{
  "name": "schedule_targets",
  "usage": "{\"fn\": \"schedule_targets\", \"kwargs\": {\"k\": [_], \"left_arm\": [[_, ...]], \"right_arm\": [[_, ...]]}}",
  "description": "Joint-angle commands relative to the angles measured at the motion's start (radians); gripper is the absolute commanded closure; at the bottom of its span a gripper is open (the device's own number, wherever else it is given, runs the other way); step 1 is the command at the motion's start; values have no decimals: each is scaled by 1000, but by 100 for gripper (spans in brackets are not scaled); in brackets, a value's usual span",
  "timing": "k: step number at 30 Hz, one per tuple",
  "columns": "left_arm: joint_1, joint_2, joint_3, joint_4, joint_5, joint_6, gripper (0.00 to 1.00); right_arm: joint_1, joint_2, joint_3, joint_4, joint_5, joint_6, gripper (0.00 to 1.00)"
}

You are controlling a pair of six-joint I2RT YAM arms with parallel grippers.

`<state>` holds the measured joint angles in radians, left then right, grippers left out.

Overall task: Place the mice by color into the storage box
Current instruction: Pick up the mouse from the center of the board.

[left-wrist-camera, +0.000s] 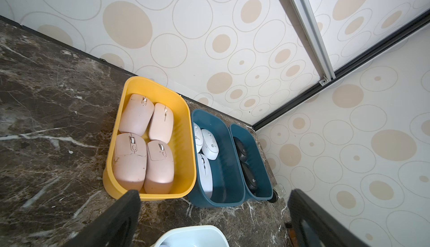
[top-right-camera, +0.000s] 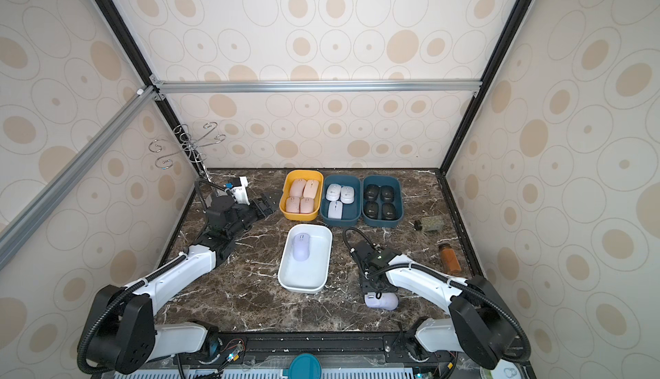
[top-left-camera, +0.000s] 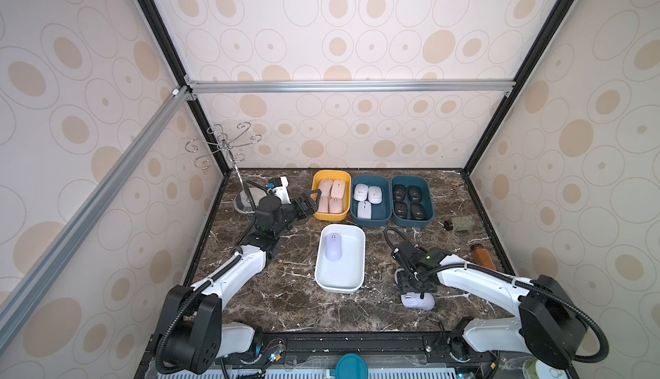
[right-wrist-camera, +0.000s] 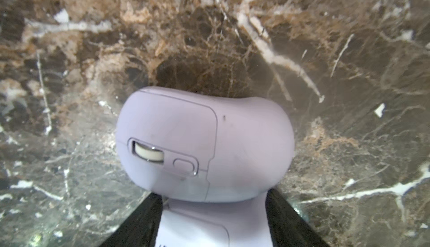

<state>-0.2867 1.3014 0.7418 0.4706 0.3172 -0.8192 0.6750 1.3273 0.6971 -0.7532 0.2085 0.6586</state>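
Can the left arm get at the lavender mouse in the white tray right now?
Probably yes. The left gripper is open and empty beside the yellow bin, the lavender mouse lies alone in the open-topped white tray, and the right gripper is low over the table off to the side.

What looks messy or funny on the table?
Two jars lie tipped on their sides near the table's right edge: a green-filled jar and an orange-brown jar. Neither belongs with the mice. Also, one pink mouse in the yellow bin has dark scuff marks on it.
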Motion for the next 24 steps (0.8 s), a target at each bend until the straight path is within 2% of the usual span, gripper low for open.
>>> {"fn": "schedule_targets", "kwargs": {"k": [1,9,16,20,24], "left_arm": [[2,-5,18,7,-14,3,0],[4,-7,22,0,-17,9,0],[9,-13,21,-1,-29,23,0],[9,-6,23,1,-17,11,0],[9,-6,22,4,-12,7,0]], "right_arm": [[-26,35,38,30,67,-7,27],[-169,89,78,129,124,-45,18],[-291,165,125,225,34,-140,13],[-375,217,140,255,-75,-175,17],[-390,223,117,282,-119,-197,24]]}}
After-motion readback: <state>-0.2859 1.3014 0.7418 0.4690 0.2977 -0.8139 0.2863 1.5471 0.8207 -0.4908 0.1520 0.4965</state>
